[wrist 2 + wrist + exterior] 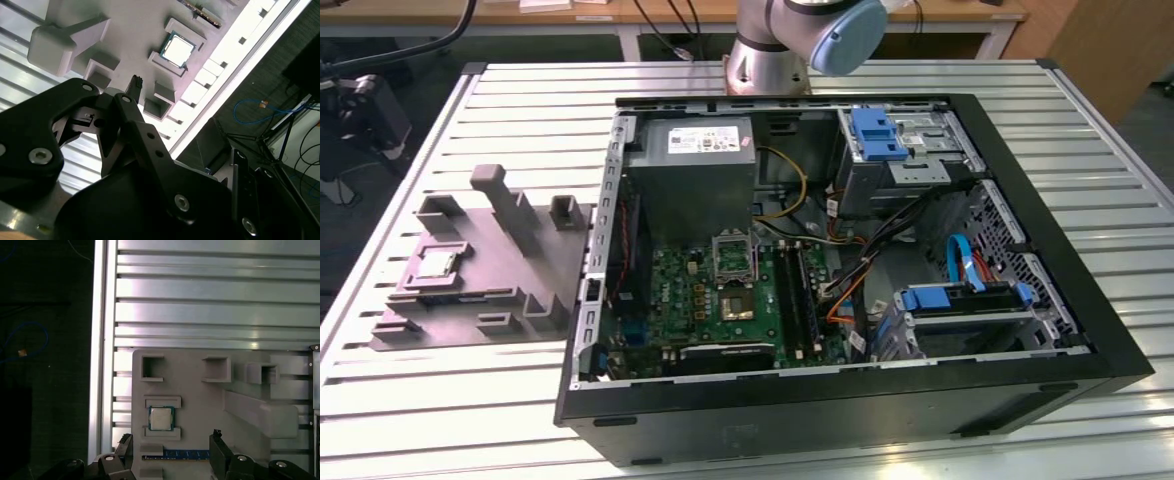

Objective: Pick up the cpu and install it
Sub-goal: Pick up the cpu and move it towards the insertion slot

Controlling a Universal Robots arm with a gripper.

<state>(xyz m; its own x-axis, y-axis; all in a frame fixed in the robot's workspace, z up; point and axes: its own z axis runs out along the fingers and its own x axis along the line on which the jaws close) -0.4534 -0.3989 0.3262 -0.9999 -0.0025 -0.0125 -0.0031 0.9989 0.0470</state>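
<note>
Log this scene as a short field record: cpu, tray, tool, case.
cpu: lying flat in a recess of the grey tray, not held
tool: open, above the tray near the cpu, holding nothing
computer case: side open, at the exterior view's right of the tray
progress: cpu not yet picked up

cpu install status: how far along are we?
Done: nothing yet. The cpu lies in its pocket on the grey tray. In hand: the gripper hangs above the tray near the cpu, fingers open, holding nothing. Left: both the pick-up and the install in the computer case.
</note>
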